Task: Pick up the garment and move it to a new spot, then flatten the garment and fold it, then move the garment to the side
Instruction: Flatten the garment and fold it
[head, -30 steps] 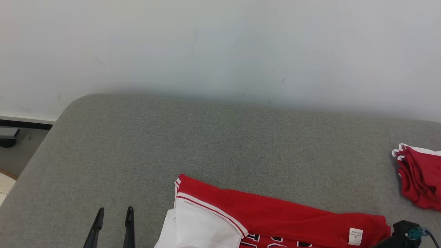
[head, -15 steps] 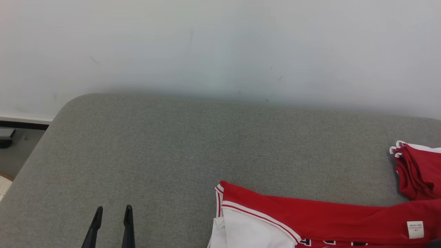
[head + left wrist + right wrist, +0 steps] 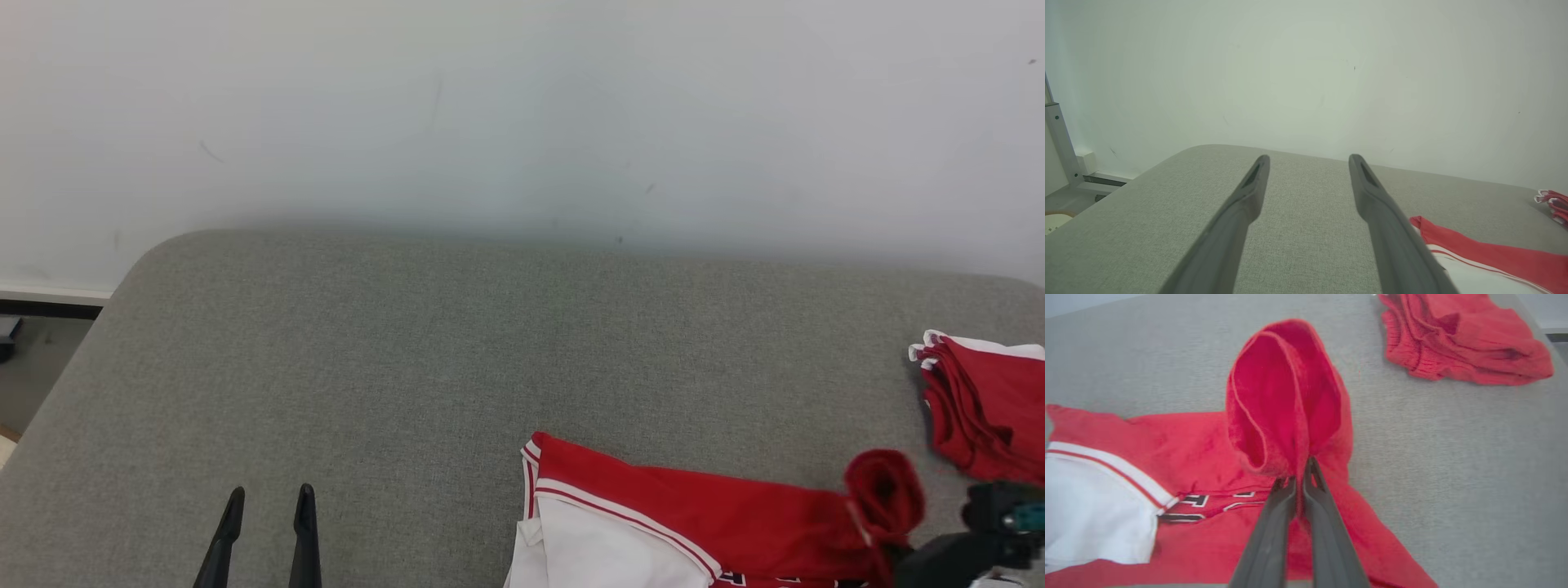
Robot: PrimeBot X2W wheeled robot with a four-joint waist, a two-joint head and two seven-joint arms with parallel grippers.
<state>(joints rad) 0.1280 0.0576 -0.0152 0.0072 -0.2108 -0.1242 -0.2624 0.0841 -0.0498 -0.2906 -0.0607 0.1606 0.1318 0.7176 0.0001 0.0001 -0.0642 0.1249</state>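
Red garment (image 3: 1188, 441) clamped in right end effector (image 3: 1300, 470) | pinch clear in right wrist view | left end effector (image 3: 1308, 159) agape, empty

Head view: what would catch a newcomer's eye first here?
The red and white garment lies at the lower right of the grey cushion, its red edge bunched in the shut right gripper. A folded red pile sits at the far right; the left gripper hangs open.

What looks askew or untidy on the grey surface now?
The red and white garment lies wrinkled, not flat; the right gripper, shut, pinches one edge up into a loop. The red pile beside it lies apart.
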